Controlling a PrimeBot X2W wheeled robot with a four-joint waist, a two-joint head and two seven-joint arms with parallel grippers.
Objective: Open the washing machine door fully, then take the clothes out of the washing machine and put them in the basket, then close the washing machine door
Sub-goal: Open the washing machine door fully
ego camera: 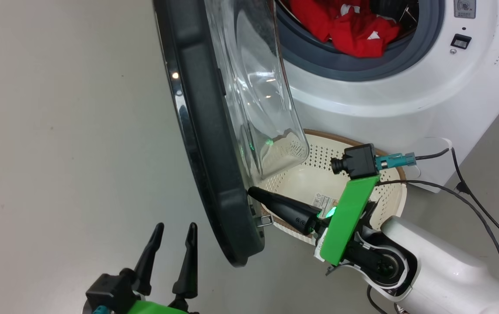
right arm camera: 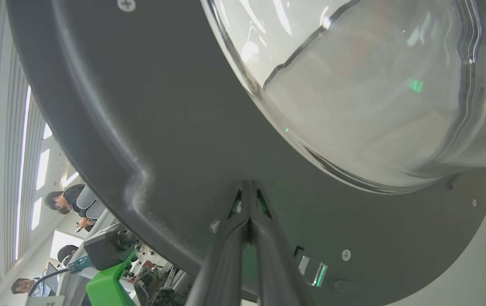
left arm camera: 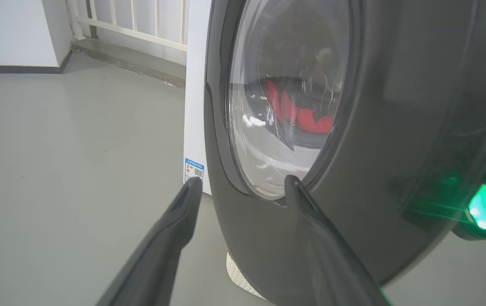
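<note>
The washing machine door (ego camera: 206, 144) stands partly open, edge-on to me, its clear glass bowl (ego camera: 258, 91) bulging toward the white washing machine (ego camera: 406, 96). Red clothes (ego camera: 350, 26) lie in the drum and also show through the window (left arm camera: 306, 119). The cream basket (ego camera: 323, 152) sits on the floor under the drum opening. My right gripper (ego camera: 251, 192) is shut, its tips pressed against the door's dark inner face (right arm camera: 175, 140) just below the glass; nothing is held. My left gripper (ego camera: 175, 229) hangs open on the door's outer side (left arm camera: 243, 185), apart from it.
Black cables (ego camera: 472, 196) trail over the floor at the washer's right corner. A white railing (left arm camera: 132, 21) runs along the far wall. Several people (right arm camera: 69, 199) sit beyond the door's edge. Bare grey floor (ego camera: 57, 152) spreads left of the door.
</note>
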